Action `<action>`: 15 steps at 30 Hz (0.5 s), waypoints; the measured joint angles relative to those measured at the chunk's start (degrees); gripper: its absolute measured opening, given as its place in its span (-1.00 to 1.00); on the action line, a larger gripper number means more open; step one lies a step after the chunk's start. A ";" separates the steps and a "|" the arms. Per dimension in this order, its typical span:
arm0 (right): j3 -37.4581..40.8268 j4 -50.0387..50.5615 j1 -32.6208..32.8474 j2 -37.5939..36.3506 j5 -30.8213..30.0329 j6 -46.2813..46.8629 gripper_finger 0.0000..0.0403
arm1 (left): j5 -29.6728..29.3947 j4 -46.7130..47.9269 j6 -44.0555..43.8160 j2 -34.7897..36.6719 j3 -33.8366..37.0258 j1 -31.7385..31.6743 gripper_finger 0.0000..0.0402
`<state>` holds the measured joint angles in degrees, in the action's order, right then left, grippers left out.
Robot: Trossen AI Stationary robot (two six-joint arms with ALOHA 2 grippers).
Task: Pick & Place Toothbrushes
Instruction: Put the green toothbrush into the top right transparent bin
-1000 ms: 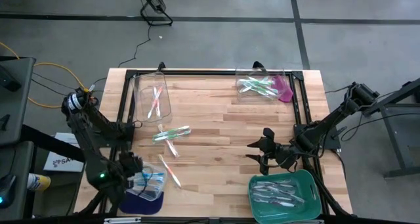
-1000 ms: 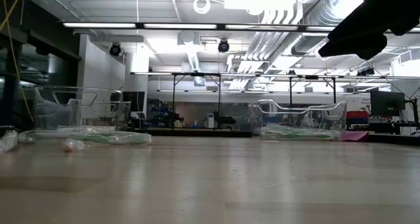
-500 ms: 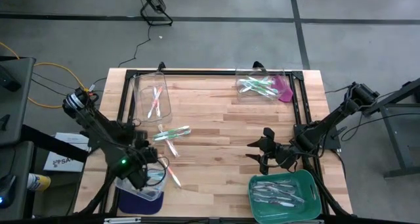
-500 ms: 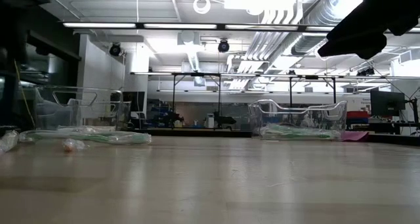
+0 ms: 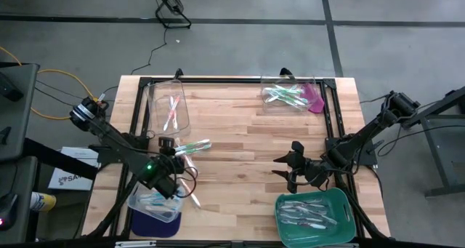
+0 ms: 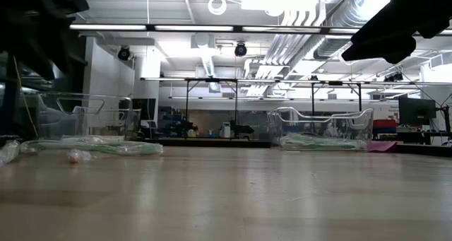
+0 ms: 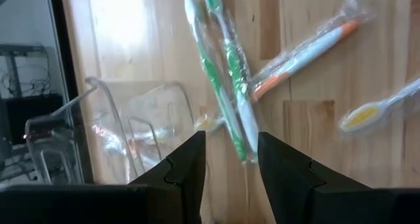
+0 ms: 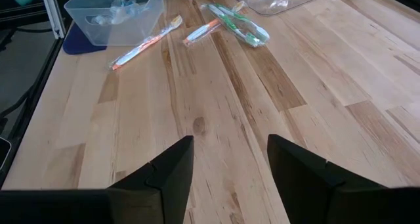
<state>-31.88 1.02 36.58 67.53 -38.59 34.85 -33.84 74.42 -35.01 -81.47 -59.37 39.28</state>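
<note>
Loose toothbrushes lie flat on the wooden table left of its middle: a wrapped green pair (image 5: 190, 147) (image 7: 223, 92), an orange one (image 5: 187, 162) (image 7: 308, 46) and another orange one (image 5: 191, 195). My left gripper (image 5: 179, 172) (image 7: 230, 159) hovers open just near of the green pair, touching nothing. My right gripper (image 5: 283, 169) (image 8: 230, 165) waits open above the table's right half, beside the green tray (image 5: 341, 201). In the low view both arms show only as dark shapes at the top.
A clear bin (image 5: 167, 106) at the far left holds pink-orange brushes. Another clear bin (image 5: 289, 95) at the far right holds green ones. A clear bin (image 5: 149, 204) on a blue mat stands at the near left. The green tray holds pale brushes. Bare wood lies in the middle.
My left gripper has swung from above the near-left clear bin toward the table's right and far side, up to the loose green toothbrushes, rolling its wrist as it went. Its fingers have stayed open. The toothbrushes have not moved.
</note>
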 joint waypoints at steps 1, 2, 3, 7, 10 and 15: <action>0.00 0.00 0.00 0.00 0.00 0.00 -0.07 | 0.00 -0.72 0.94 0.00 0.00 -0.37 -0.34; 0.00 0.01 0.00 0.00 0.02 0.00 -0.07 | 0.02 -1.52 1.95 0.00 0.04 -0.70 -0.34; 0.00 0.02 0.00 0.00 0.00 0.00 -0.07 | 0.02 -2.41 2.77 0.00 0.21 -0.90 -0.34; 0.00 0.02 0.00 0.00 0.00 0.00 -0.07 | 0.21 -6.81 4.94 0.00 3.25 -2.22 -0.34; 0.00 0.02 0.00 0.00 0.00 0.00 -0.07 | 1.28 -9.36 5.01 0.00 6.49 -3.38 -0.34; 0.00 0.02 0.00 0.00 0.00 0.00 -0.07 | 4.22 -12.46 5.00 0.00 9.63 -6.15 -0.34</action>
<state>-31.88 1.04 36.58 67.53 -38.59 34.85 -29.62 61.95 -30.01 -81.47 -49.75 33.13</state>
